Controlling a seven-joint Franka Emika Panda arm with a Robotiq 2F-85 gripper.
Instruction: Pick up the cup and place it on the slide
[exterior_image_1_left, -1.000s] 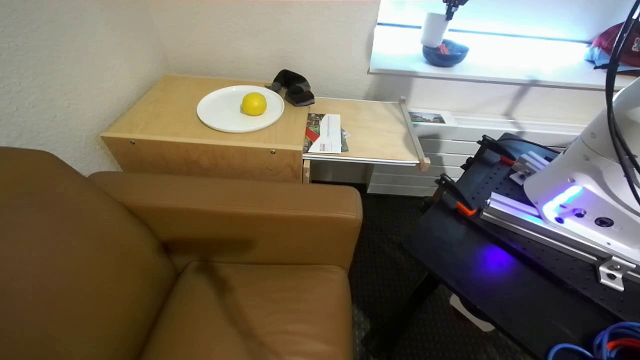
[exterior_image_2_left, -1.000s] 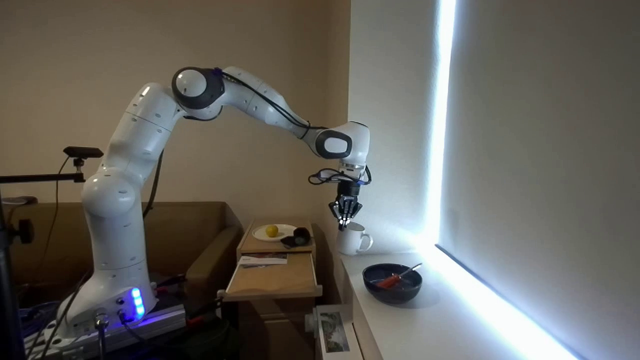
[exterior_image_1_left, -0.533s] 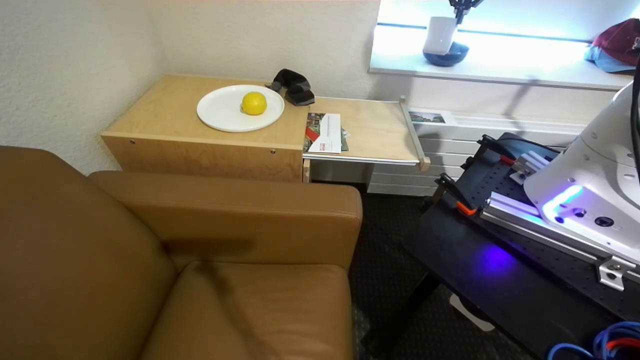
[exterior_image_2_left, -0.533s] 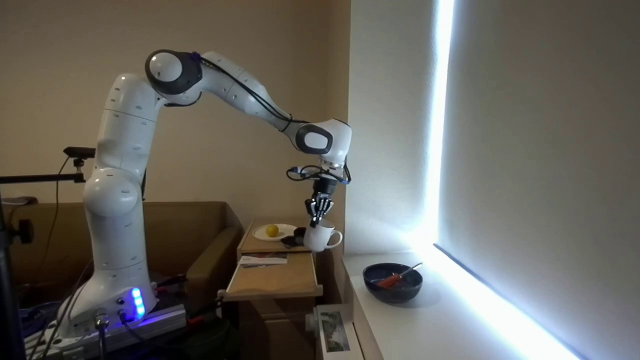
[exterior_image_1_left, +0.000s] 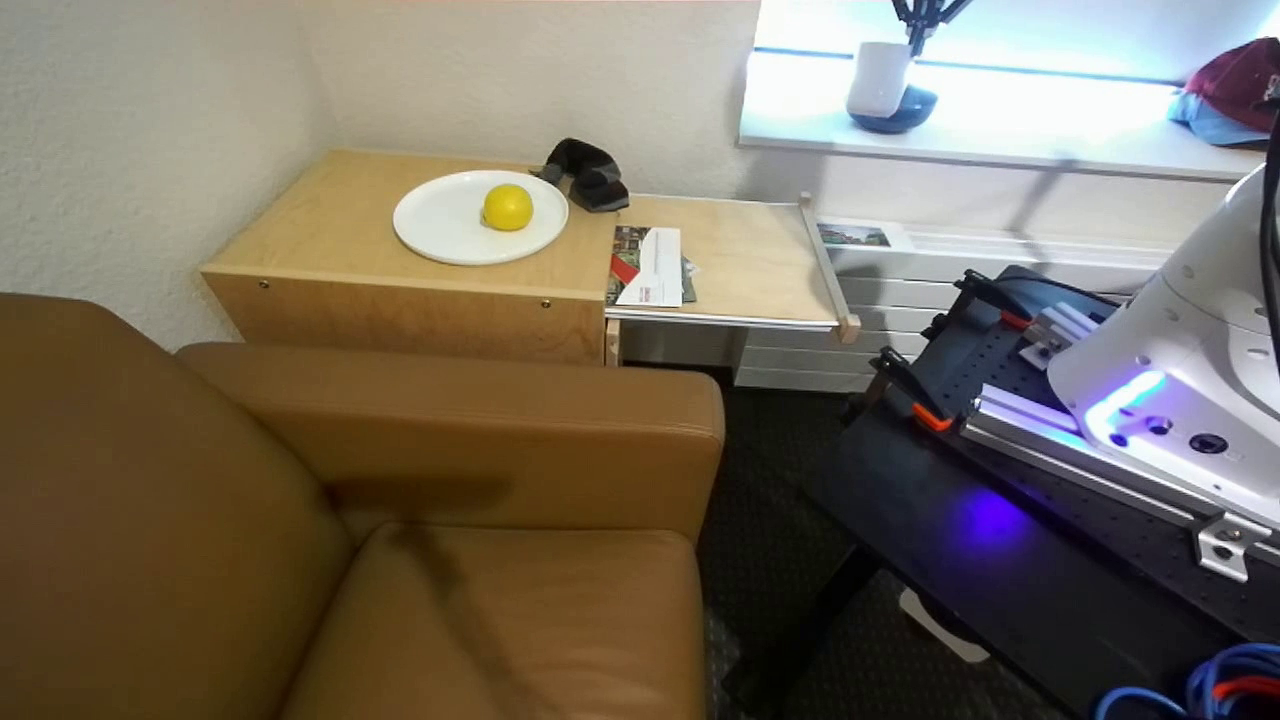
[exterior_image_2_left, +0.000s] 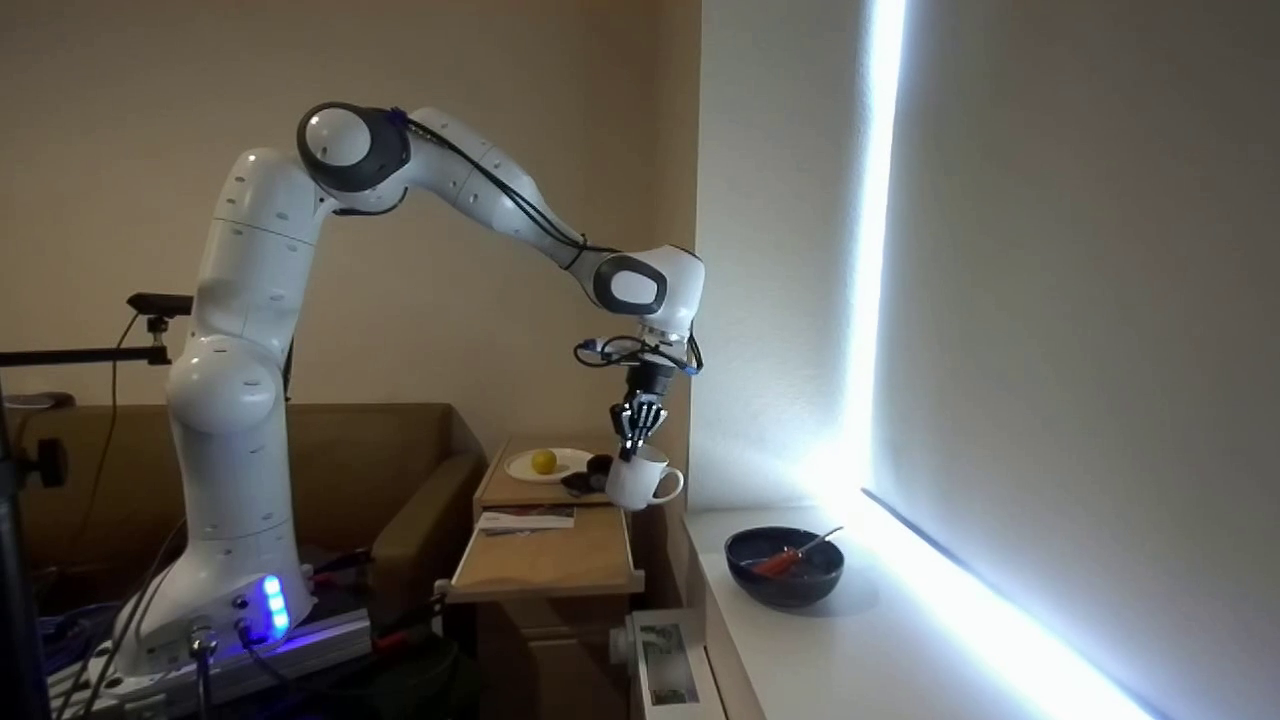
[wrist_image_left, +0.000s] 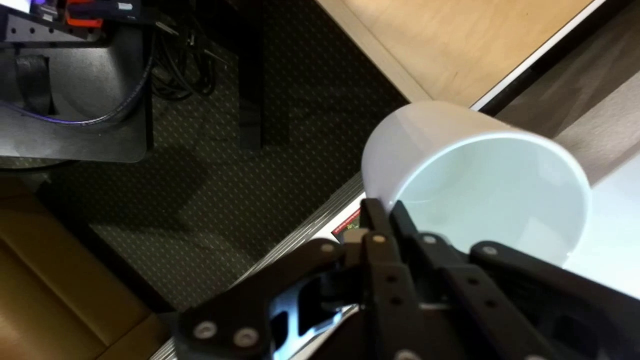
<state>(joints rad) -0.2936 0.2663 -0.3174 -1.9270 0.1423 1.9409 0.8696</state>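
Observation:
The white cup (exterior_image_2_left: 632, 484) hangs in the air from my gripper (exterior_image_2_left: 631, 447). In the wrist view the fingertips (wrist_image_left: 384, 206) pinch the wall of the cup (wrist_image_left: 425, 135) at its rim, one finger inside and one outside. The cup is slightly tilted, and its handle points right in an exterior view. The slide (exterior_image_2_left: 548, 568) is a light-wood board jutting from the side table. It also shows in an exterior view (exterior_image_1_left: 750, 260) and in the wrist view (wrist_image_left: 465, 45). The cup is above slide height, near the board's windowsill-side edge; the exact overlap cannot be told.
A magazine (exterior_image_1_left: 655, 265) lies on the slide's table end. A white plate (exterior_image_1_left: 440, 220) with a yellow ball (exterior_image_1_left: 508, 207) and a dark cloth (exterior_image_1_left: 585, 175) are on the tabletop. A dark bowl (exterior_image_2_left: 785, 570) with a screwdriver stands on the windowsill (exterior_image_2_left: 860, 660). A sofa (exterior_image_1_left: 470, 430) stands alongside.
Over the last second, my gripper has carried the cup away from the windowsill side toward the slide, moving left in an exterior view. In the last half second, it has lowered slightly.

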